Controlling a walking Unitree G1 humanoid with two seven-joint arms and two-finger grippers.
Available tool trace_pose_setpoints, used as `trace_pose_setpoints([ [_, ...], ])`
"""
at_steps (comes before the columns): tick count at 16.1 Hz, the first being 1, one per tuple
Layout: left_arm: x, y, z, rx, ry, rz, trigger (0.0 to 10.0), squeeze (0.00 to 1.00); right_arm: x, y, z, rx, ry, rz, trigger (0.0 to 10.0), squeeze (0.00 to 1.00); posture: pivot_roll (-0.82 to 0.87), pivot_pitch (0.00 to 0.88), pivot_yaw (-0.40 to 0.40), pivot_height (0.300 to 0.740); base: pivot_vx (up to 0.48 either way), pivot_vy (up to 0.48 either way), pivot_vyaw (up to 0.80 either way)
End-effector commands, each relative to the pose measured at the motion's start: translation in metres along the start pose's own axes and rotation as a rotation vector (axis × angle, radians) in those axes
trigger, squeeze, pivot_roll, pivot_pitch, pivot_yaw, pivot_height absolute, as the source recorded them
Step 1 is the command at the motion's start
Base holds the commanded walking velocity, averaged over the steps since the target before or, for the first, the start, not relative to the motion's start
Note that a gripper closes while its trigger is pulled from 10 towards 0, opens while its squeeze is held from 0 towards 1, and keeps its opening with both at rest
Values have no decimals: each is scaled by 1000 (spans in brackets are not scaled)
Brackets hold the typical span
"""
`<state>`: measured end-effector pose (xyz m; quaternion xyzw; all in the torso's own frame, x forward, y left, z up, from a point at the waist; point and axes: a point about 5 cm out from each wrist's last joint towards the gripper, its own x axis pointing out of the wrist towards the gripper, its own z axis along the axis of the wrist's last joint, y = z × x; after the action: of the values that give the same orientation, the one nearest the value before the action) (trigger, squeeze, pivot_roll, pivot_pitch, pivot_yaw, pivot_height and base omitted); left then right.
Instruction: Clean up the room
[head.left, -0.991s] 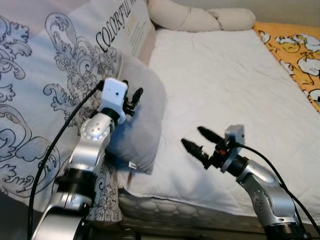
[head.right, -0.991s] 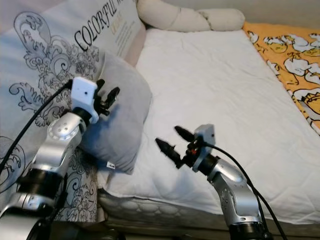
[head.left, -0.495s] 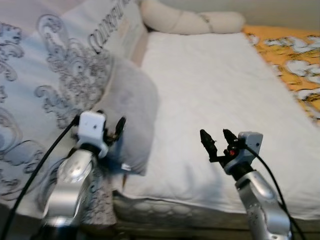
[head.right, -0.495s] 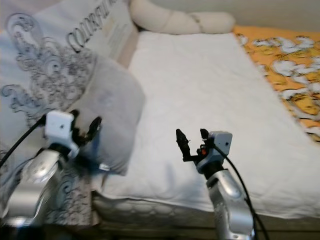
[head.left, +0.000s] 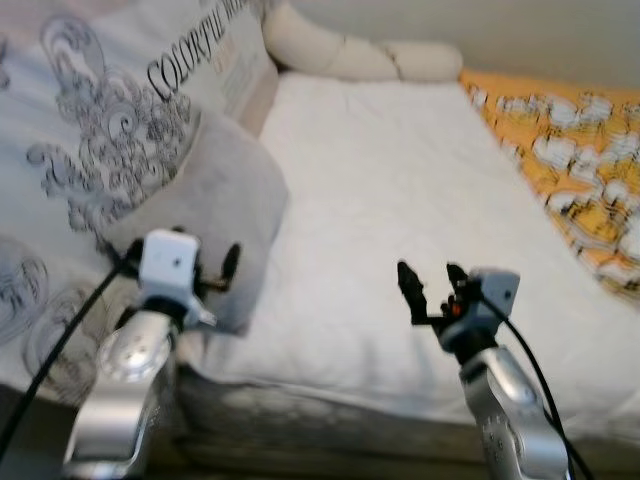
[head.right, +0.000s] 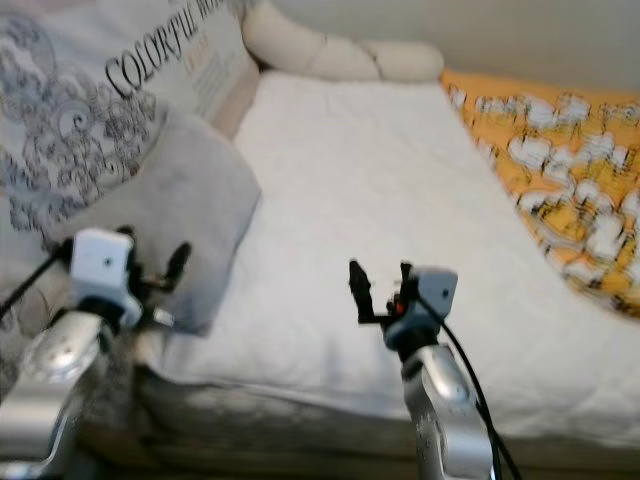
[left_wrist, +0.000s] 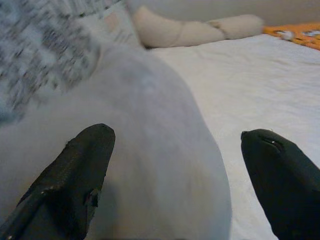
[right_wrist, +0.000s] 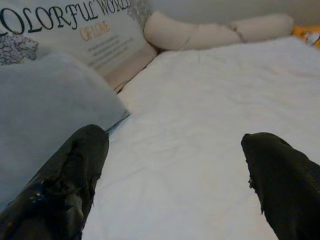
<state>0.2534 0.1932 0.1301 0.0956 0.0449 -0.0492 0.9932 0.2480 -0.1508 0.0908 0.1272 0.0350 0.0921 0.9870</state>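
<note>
Both eye views are soft w/ motion blur, so you can't read fine detail anywhere. The printed quilt (head.left: 90, 130) runs off the left edge; its lettering is cut at the top, only "COLORFUL" legible. The orange blanket (head.left: 570, 160) is cropped at the right edge, its white pattern too smeared to identify. The grey pillow (head.left: 200, 210) has its near corner hidden behind the left gripper (head.left: 215, 275). In the left wrist view the quilt print is a blur. Both arms are cut off at the bottom edge. The bed (head.right: 350, 160) front is dim, indistinct.
</note>
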Motion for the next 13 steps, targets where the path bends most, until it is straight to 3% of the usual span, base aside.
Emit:
trace_pose_setpoints([
  [1, 0, -3, 1, -7, 9, -4, 10000, 1000, -3, -10, 2, -17, 2, -52, 10000, 1000, 6, 0, -47, 740, 0, -428, 0],
  [4, -6, 3, -8, 9, 56, 24, 10000, 1000, 2, -13, -2, -18, 22, -91, 10000, 1000, 19, 0, -78, 740, 0, -434, 0],
  [6, -3, 8, -11, 43, 70, 30, 10000, 1000, 2, -9, -4, -34, 36, -53, 10000, 1000, 14, 0, -68, 740, 0, -441, 0],
  [8, -1, 7, -11, 39, 80, 37, 10000, 1000, 5, -15, -7, -34, 43, -87, 10000, 1000, 32, 0, -65, 740, 0, -442, 0],
  [11, 1, 5, -11, 41, 82, 32, 10000, 1000, 9, -14, -6, -25, 30, -95, 10000, 1000, 20, 0, -57, 740, 0, -475, 783],
  [13, 1, 5, -13, 39, 83, 36, 10000, 1000, 8, -14, -8, -17, 38, -115, 10000, 1000, 11, 0, -60, 740, 0, -480, 0],
])
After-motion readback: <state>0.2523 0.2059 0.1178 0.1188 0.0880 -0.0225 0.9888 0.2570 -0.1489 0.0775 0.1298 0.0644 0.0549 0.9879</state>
